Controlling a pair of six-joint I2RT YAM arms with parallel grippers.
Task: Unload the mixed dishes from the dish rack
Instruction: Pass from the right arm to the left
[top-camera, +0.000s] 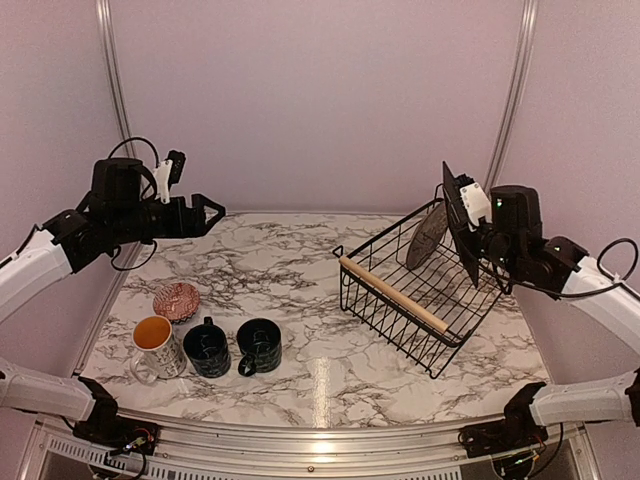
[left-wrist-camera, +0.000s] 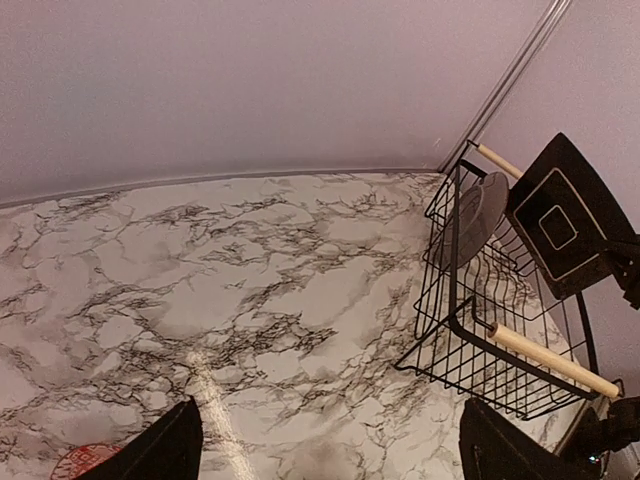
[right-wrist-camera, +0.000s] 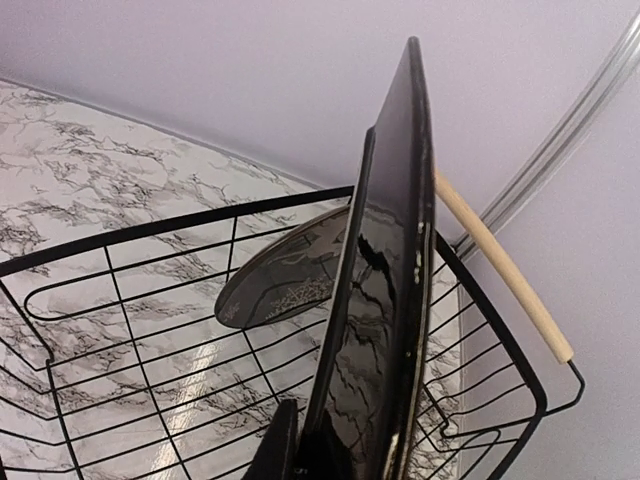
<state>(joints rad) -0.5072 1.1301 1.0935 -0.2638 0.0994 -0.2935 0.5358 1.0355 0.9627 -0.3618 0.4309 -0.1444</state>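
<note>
Gripping the square dark patterned plate (top-camera: 458, 215) on edge, the right pincer (top-camera: 472, 232) holds it above the far right side of the tilted black wire dish rack (top-camera: 400, 325); the left pincer (top-camera: 207, 212), jaws wide, hangs well apart, leftward.

Table (top-camera: 300, 260), near-left corner: 2 dark mugs (top-camera: 207, 350) (top-camera: 259, 345), 1 white mug (top-camera: 155, 345), 1 pinkish bowl (top-camera: 177, 300). Right side: 1 wire rack (top-camera: 400, 300) w/ 2 wooden handles (top-camera: 393, 293), 1 round plate (top-camera: 428, 238), 1 square plate (top-camera: 462, 222).
</note>
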